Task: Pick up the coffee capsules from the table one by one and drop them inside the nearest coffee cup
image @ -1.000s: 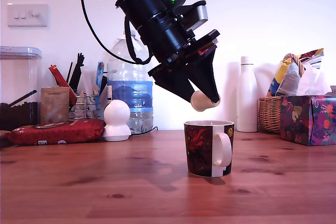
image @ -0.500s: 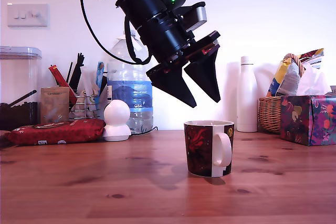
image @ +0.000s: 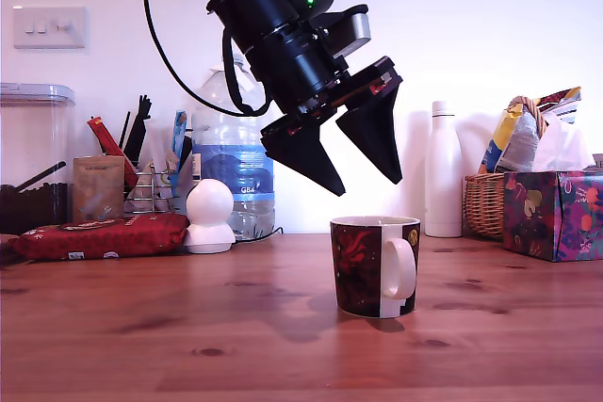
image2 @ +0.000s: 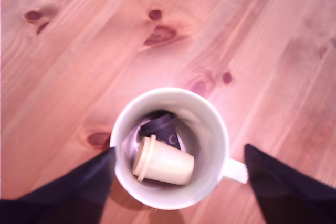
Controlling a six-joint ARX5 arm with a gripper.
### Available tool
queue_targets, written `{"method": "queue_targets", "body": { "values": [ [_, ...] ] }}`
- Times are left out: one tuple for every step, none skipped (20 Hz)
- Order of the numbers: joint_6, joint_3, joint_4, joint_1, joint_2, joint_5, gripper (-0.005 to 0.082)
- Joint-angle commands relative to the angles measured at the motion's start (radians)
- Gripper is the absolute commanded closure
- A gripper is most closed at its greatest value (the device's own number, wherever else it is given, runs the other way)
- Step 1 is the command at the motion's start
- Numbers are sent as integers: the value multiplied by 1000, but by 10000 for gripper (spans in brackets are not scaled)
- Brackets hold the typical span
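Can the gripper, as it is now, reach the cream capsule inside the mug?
Probably yes: the gripper hangs open right above the mug, and the cream capsule lies uppermost on the dark capsule. The mug's wall may cramp the open jaws.

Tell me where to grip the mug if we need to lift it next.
Grip the mug's wall at the rim, coming straight down from above. It stands upright with an open mouth. Probably pick the side away from the handle, one finger inside. Two capsules lie inside near the middle, so keep that finger close to the wall.

Bright even light, soft shadows on table [image: 188,327]; wrist view blurry, pinkish.
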Motion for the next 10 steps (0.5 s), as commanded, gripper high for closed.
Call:
{"method": "queue_targets", "body": {
  "values": [
    [31, 3, -3, -8, -15, 15, 558],
    [51, 3, -5, -8, -27, 18, 803],
    [52, 3, -5, -7, -39, 18, 777],
    [40, 3, -8, -6, -52, 18, 793],
    [33, 3, -18, -6, -64, 9, 793],
    [26, 3, -26, -3, -75, -11, 793],
    [26, 3, -32, 0, -85, -29, 793],
    [26, 2, -36, 2, -97, -45, 793],
    [26, 2, -39, 6, -108, -57, 793],
    [26, 2, -44, 13, -119, -57, 793]
  ]
}}
